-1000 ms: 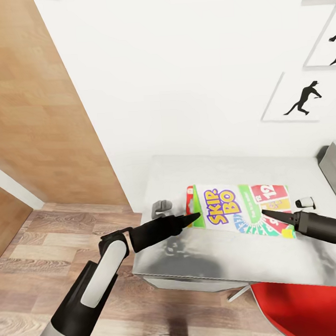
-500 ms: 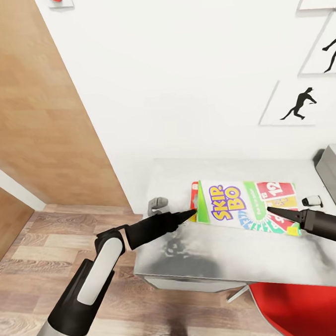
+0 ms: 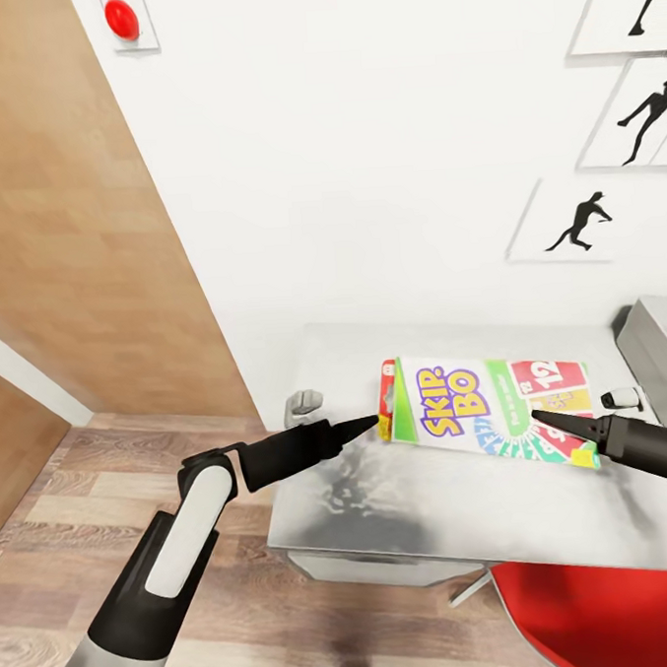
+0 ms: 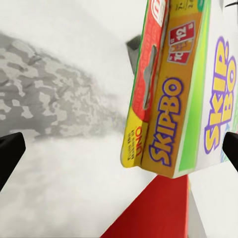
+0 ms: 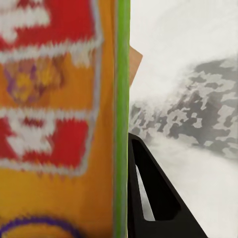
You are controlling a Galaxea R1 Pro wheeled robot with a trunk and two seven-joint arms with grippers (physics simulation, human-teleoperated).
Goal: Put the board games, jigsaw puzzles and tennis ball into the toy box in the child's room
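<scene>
White wall with framed black silhouette prints [image 3: 575, 222] rises behind the table [image 3: 463, 508], a pale grey desk with a mottled sheen, and wood-plank floor spreads at eight o'clock. Above the desk the "SKIP-BO" board game [image 3: 488, 410] hangs from the right gripper, its printed face up, apparently lifted clear, since the left wrist view shows its corner with open space beneath. The left gripper [image 3: 364, 427] is clear of the box's red end at nine o'clock; its fingers [image 4: 11, 153] stand wide apart on either side of the box in its own camera, clamping nothing. The right gripper [image 3: 542, 419] meets the far end at three o'clock (whether its jaws are apart or together I cannot tell). A box this wide can be held by a single pinch of the right gripper. At three o'clock the toy box [image 3: 646, 346] shows one grey corner, the probable destination. A red chair seat [image 3: 598, 618] sits at five o'clock.
</scene>
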